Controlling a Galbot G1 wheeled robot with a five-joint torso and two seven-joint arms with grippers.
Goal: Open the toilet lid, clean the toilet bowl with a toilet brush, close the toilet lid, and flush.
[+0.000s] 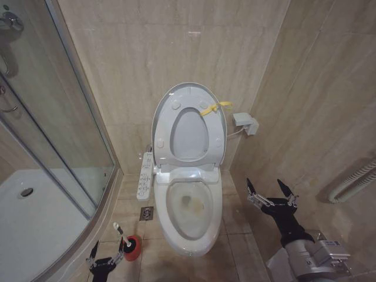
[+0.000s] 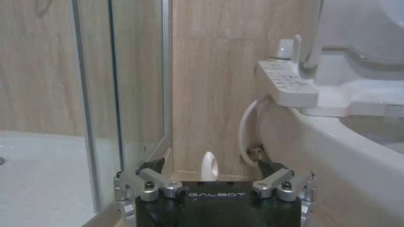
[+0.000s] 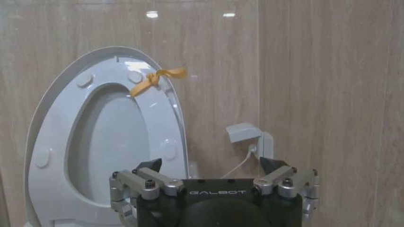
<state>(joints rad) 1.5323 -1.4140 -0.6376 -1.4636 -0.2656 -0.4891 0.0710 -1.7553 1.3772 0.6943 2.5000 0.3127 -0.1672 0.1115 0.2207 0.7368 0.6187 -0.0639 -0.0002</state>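
Head view shows the toilet lid [image 1: 189,94] raised upright against the tiled wall, with the ring seat [image 1: 190,134] raised against it and a yellow ribbon [image 1: 215,108] tied at its edge. Below it the toilet bowl [image 1: 189,205] lies open, a yellowish-brown stain [image 1: 194,204] on its inner surface, and a white button panel [image 1: 144,176] sticks out on its side nearest the glass shower enclosure [image 1: 47,117]. On the floor beside the bowl, the toilet brush [image 1: 120,232] stands in its red holder cup [image 1: 133,248], its white handle tip rising ahead of the fingers of the left end effector [image 1: 107,254], which is spread open but not yet around the handle. In the left wrist view the handle tip [image 2: 209,166] sits ahead of the two open fingers, in line with the gap between them. The right end effector [image 1: 271,191] hovers open and empty beside the bowl, well apart from it, facing the raised lid and a small wall box [image 3: 243,133].
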